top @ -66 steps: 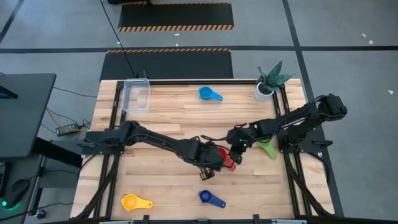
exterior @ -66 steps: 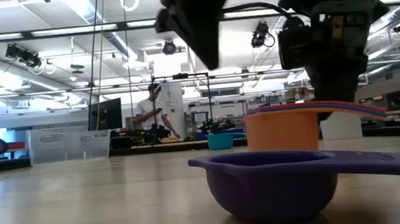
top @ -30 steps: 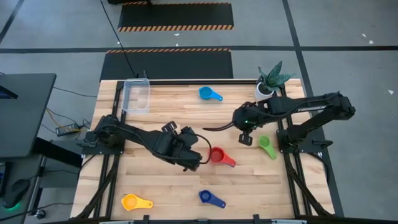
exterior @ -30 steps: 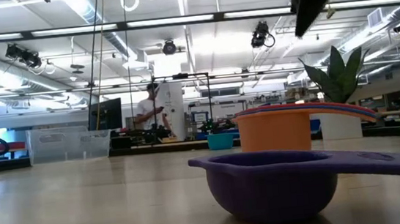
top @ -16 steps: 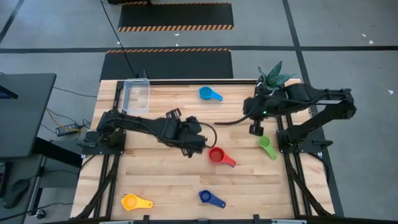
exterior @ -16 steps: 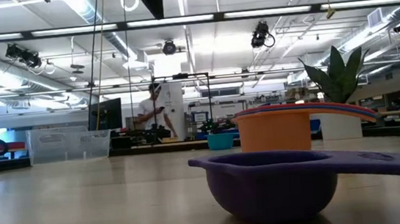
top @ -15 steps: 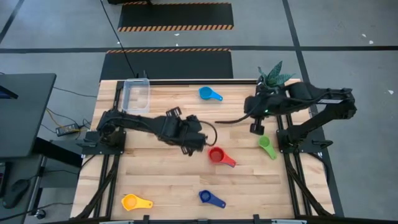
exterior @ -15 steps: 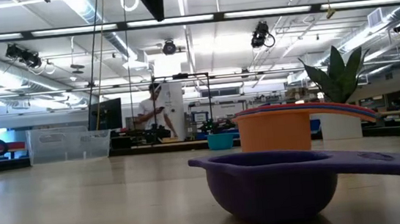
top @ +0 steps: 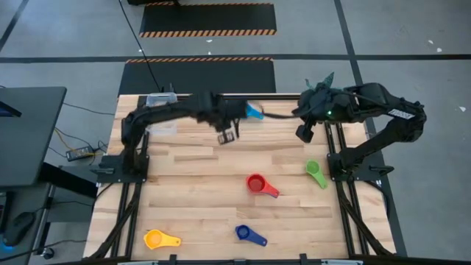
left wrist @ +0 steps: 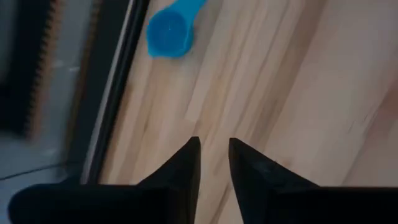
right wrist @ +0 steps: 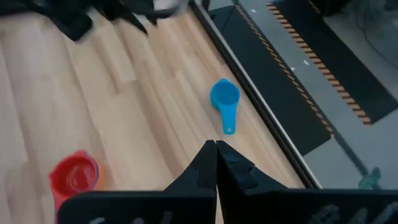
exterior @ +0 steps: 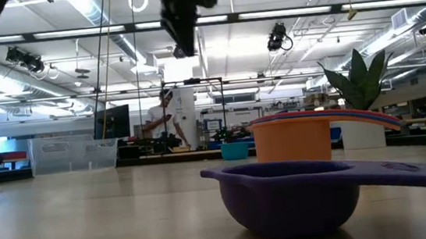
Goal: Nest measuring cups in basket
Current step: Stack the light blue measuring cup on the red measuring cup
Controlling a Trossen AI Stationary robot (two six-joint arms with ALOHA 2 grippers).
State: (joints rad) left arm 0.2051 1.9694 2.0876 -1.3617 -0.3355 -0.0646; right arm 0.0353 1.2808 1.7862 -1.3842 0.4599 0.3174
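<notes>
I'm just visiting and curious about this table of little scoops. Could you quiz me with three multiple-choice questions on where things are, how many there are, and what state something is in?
1. Where is the light blue cup?
A. in the basket
B. on the table near the far edge
C. held by a gripper

2. How many measuring cups lie on the table?
A. three
B. five
C. seven

3. The basket holds:
A. no cups
B. two cups
C. a plant

Answers:
1 B, it lies on bare wood by the far edge.
2 C, light blue, red cup nested in a blue cup and an orange cup, green cup, dark blue cup, yellow cup.
3 A, nothing coloured shows inside its clear walls.
</notes>
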